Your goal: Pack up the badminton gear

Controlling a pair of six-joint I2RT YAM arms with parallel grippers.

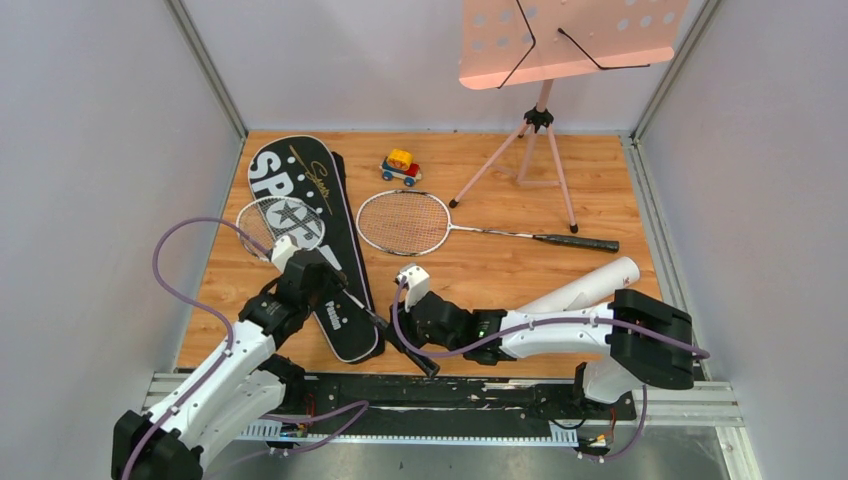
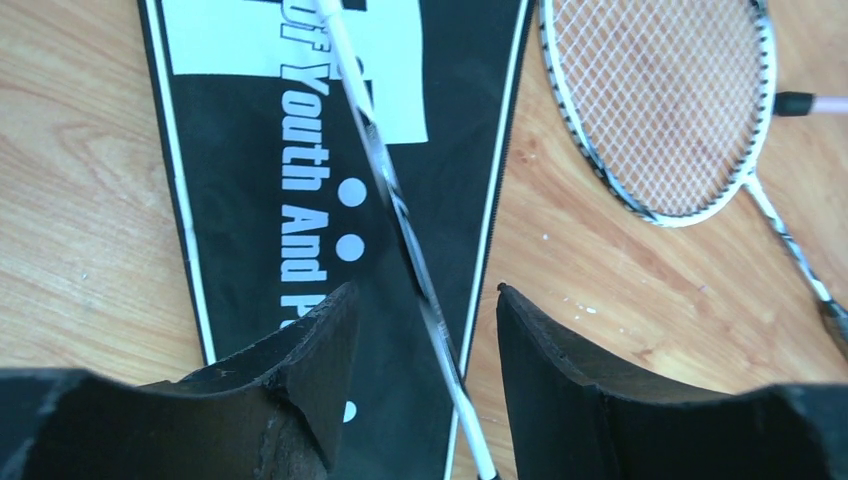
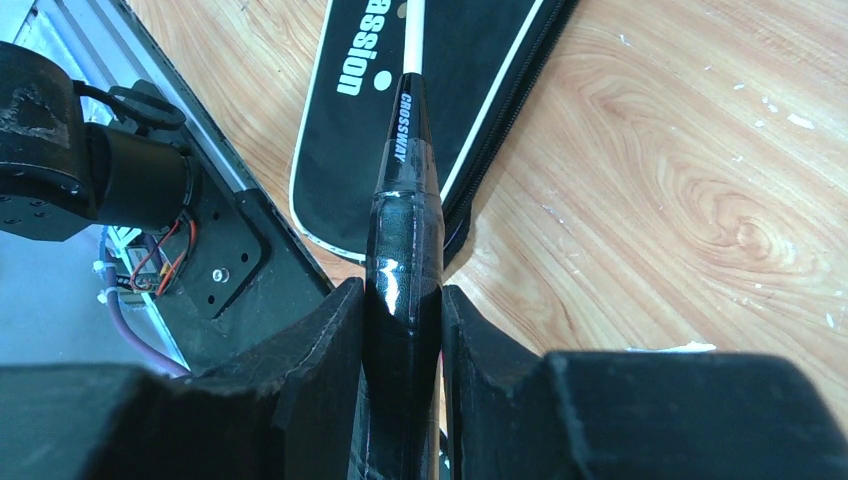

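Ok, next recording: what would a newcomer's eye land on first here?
Both arms meet on one racket lying across the long black SPORT bag at the left. The right gripper clamps its black handle, and the left gripper straddles its thin shaft with jaws apart. Behind them a pink music stand towers at the back wall, with a second racket lying flat in front of it.

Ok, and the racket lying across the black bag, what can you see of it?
The racket is thin-framed, with a pale strung head, a slim white shaft and a glossy black handle end lettered CROSSWAY. It lies diagonally along the black SPORT bag, head toward the far end, handle past the bag's near end. The right gripper is clamped on the handle. The left gripper straddles the shaft with its jaws open, gaps on both sides.
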